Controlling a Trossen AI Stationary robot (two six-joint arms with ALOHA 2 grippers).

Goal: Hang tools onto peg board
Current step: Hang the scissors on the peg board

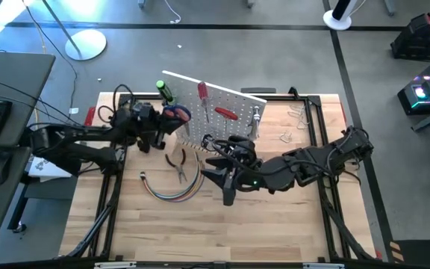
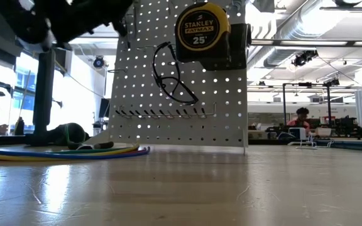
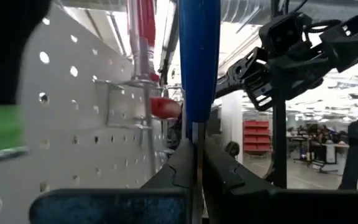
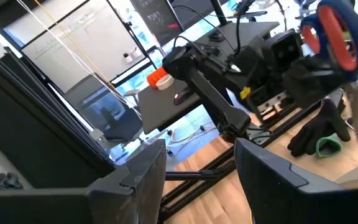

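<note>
The scissors are up at the left edge of the peg board, pinched in the left tool, whose fingers are closed tight on the thin metal blades, with a blue part of the scissors rising above them in the left wrist view and the red-and-blue loops showing in the right wrist view. You should expect a light, stiff thing, but smooth steel is slippery between pads, so it may swivel if a loop catches on a hook (a grip nearer the pivot would likely twist less). Beside it on the board hang a red screwdriver and a green one; the tape measure, heavier and blocky, sits lower on the board's same face. The pliers lie on the worktop near the cables, and they look best taken by the handles, being heavier at the head. Your right tool hovers over the worktop just in front of the board, fingers partly open and holding nothing.
</note>
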